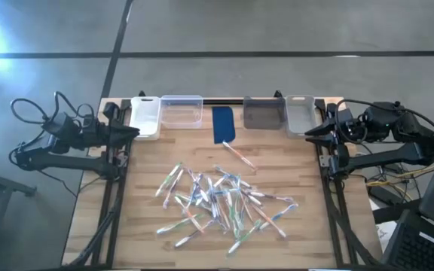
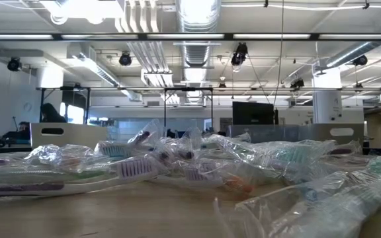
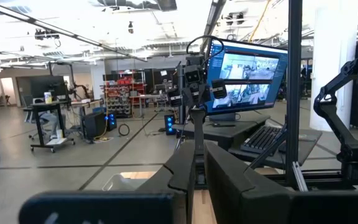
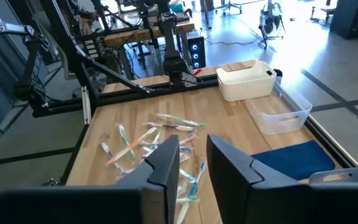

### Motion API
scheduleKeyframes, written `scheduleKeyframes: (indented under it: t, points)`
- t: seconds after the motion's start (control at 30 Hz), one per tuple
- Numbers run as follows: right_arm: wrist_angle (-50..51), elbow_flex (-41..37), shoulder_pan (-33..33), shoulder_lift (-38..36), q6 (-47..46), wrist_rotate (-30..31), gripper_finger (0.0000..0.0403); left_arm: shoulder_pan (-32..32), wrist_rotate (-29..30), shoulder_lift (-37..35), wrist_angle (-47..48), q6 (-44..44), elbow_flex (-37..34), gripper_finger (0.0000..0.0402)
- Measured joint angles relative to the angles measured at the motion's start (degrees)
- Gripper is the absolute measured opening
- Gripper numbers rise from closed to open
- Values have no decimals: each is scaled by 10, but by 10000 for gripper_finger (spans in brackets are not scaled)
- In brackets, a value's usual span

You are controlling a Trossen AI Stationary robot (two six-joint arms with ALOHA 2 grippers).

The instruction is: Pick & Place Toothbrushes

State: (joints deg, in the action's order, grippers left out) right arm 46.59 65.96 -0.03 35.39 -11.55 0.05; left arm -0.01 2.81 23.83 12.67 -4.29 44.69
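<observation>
Several toothbrushes [image 1: 217, 199] in clear wrappers lie in a loose, crossed heap on the wooden table's middle and near part; they also show in the right wrist view [image 4: 160, 134] and close up in the low view [image 2: 177, 165]. One more toothbrush [image 1: 238, 154] lies apart, just in front of the dark blue pad [image 1: 224, 124]. My left gripper [image 1: 132, 132] hangs above the table's left edge, fingers nearly together [image 3: 201, 168], holding nothing. My right gripper [image 1: 310, 134] hangs above the right edge, a narrow gap between its fingers [image 4: 193, 162], nothing in it. Both are well away from the heap.
Along the far edge stand a white bin [image 1: 145, 117], a clear bin [image 1: 181, 111], a grey bin [image 1: 264, 113] and another pale bin [image 1: 300, 113], with the blue pad between them. Bare wood lies between the bins and the heap.
</observation>
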Motion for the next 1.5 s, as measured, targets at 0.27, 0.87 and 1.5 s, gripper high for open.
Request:
scheduleKeyframes:
  t: [0.27,0.87,1.5]
  points:
    - [4,0,0,-5,49,0,51,0,0,0,0,0,0,42]
    - [-83,-2,0,20,94,7,74,0,0,0,-1,-2,0,42]
    - [-500,22,-1,255,115,226,72,0,0,0,-1,-6,0,42]
